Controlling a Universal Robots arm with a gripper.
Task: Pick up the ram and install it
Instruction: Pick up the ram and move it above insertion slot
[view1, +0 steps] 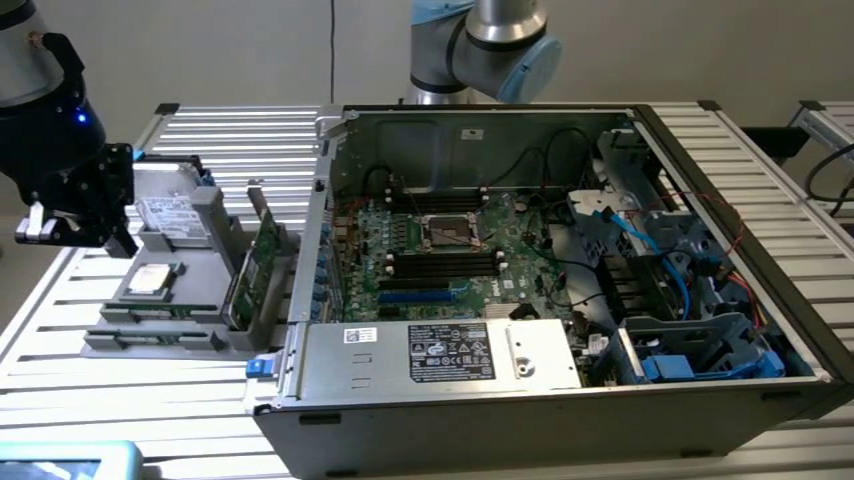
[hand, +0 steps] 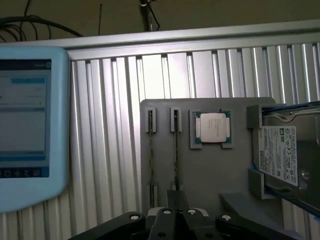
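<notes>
Our gripper (hand: 177, 202), fingers together and empty, hovers at the upper left of the exterior view, over the holder (hand: 210, 175) and in line with the ram (hand: 175, 150). The ram stands on edge in a slot there, we judge so its top edge can be pinched; the case (view1: 534, 430) lies open

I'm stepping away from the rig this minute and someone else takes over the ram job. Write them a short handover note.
Gripper: shut, holding nothing, above the grey holder, which sits to the exterior view's left of the open computer case.
Ram: standing on edge in the holder, not gripped.
Done: nothing of the task shows as done yet.
Left: picking up the ram and installing it in a memory slot on the motherboard.
</notes>
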